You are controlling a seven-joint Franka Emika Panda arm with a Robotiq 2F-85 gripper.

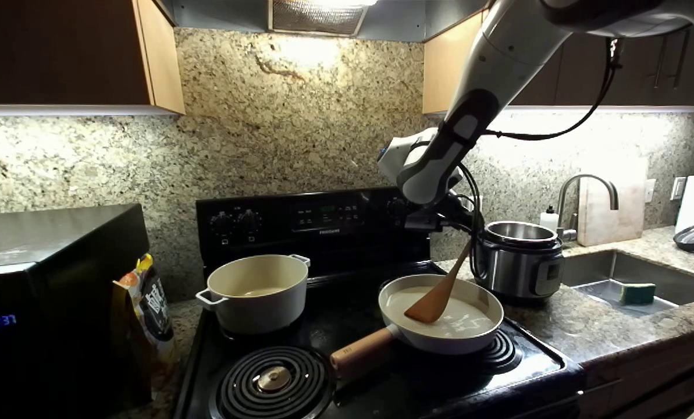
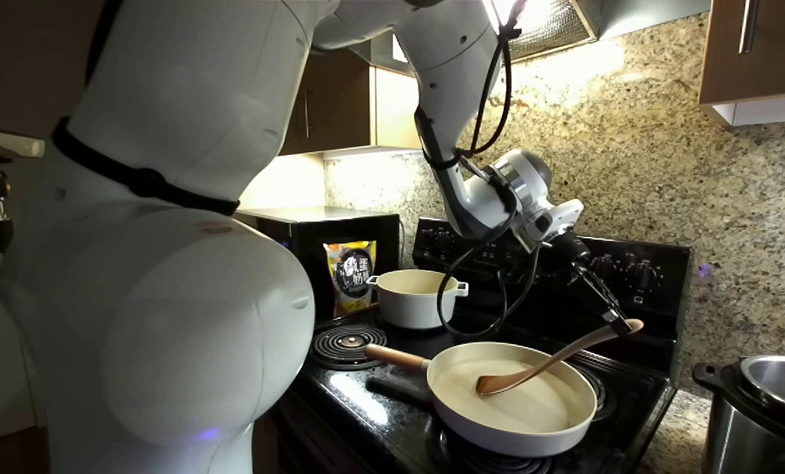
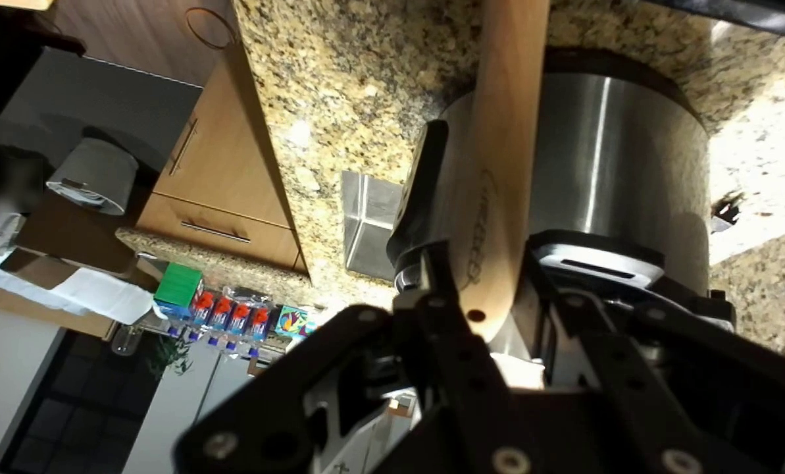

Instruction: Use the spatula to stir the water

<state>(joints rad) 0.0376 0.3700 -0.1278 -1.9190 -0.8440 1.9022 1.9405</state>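
I have the claw (image 2: 619, 322) clamped on the spatula (image 1: 444, 288) near the top of its wooden handle, one jaw on each side and the wood filling the gap. The spatula slants down, its blade dipped in the water (image 1: 469, 317), which lies shallow and pale in the cream frying pan (image 2: 491, 442). That pan sits on the black stove (image 1: 338, 308), its thick wooden handle jutting toward a coil burner (image 1: 274, 381). A black cable (image 2: 439, 301) loops from my wrist and, in an exterior view, crosses in front of the two-handled pot (image 2: 405, 311), while my own white arm (image 2: 181, 329) blocks a large share of that same view. The steel cooker (image 1: 512, 276) stands on the granite worktop (image 1: 591, 337) near the pan, and in the wrist view it fills much of the space behind the spatula. The pot stands at the back of the stove, well apart from the spatula. Beyond it a yellow-and-black bag (image 1: 152, 314) stands just beside a black box (image 1: 61, 337) with a lit clock (image 1: 0, 320). Past the cooker a sponge (image 1: 637, 294) sits in the sink (image 1: 666, 276), and a tap (image 1: 614, 201) arches in front of a cutting board (image 1: 605, 224). Farthest off, the wrist view shows red-and-blue bottles (image 3: 239, 318) beside a green box (image 3: 179, 284).
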